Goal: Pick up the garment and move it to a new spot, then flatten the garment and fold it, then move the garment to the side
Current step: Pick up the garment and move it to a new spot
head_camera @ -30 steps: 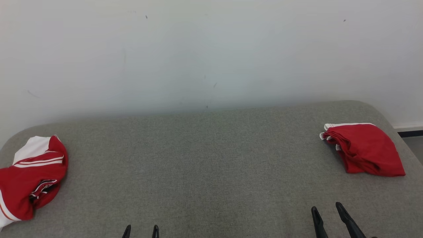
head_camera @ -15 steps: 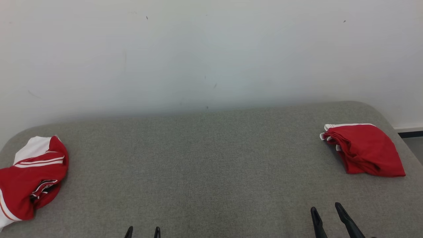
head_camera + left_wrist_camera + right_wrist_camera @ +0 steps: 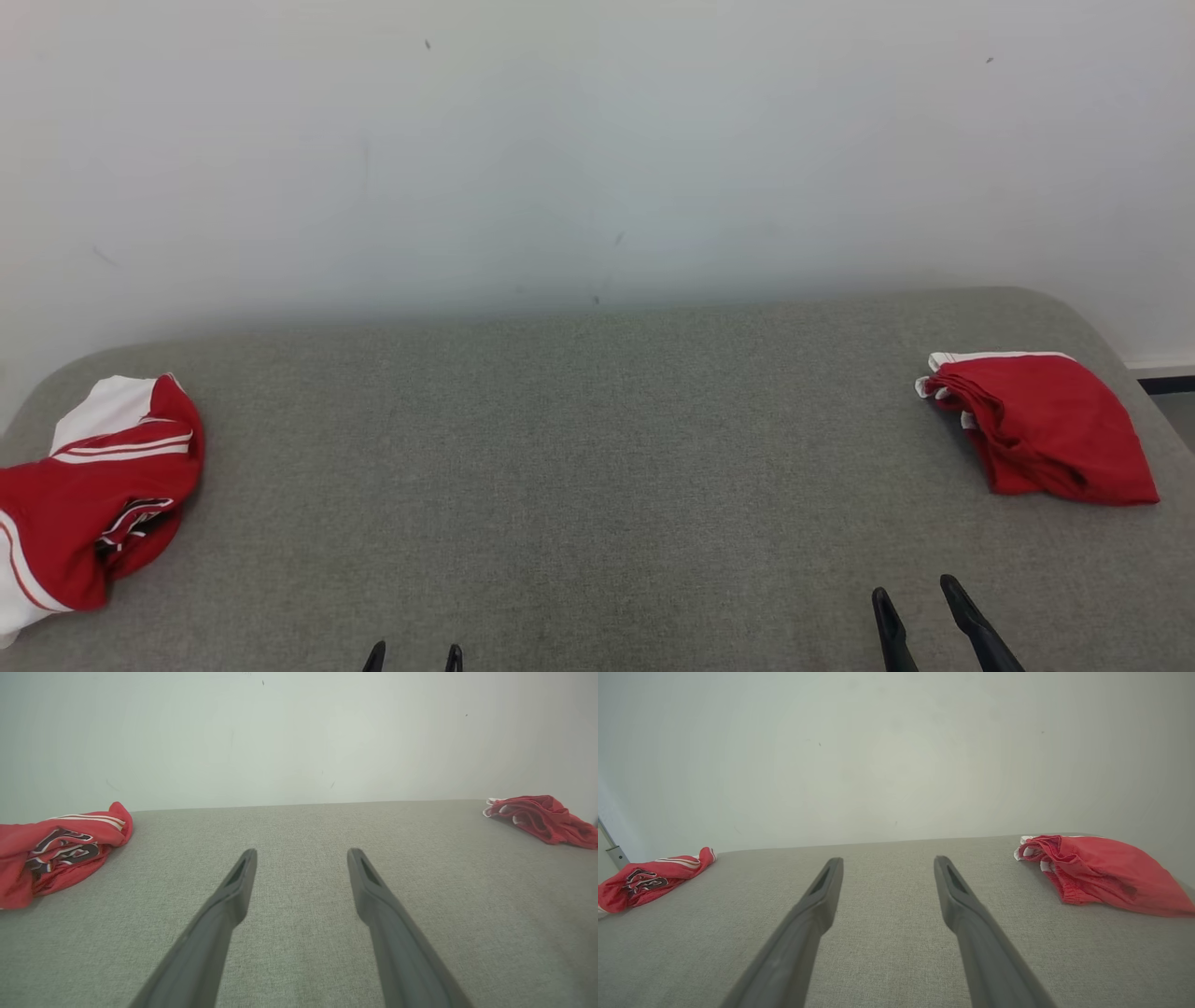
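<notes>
A crumpled red garment [image 3: 93,495] with white stripes and a white panel lies at the far left edge of the grey fabric surface [image 3: 597,467]; it also shows in the left wrist view [image 3: 60,849] and the right wrist view [image 3: 649,877]. A second red garment [image 3: 1046,429] with white trim lies folded at the far right [image 3: 544,816] [image 3: 1097,872]. My left gripper [image 3: 414,649] is low at the near edge, open and holding nothing [image 3: 301,851]. My right gripper [image 3: 913,588] stands at the lower right, also open and holding nothing [image 3: 887,859], short of the folded garment.
A pale wall [image 3: 597,140] rises directly behind the surface. The surface's corners are rounded, and a dark baseboard [image 3: 1162,383] with floor shows past the right edge. A metal bracket [image 3: 612,847] shows at the far left in the right wrist view.
The whole head picture has shifted a little to the right, so the camera has moved. Both garments lie as before and both grippers stay open.
</notes>
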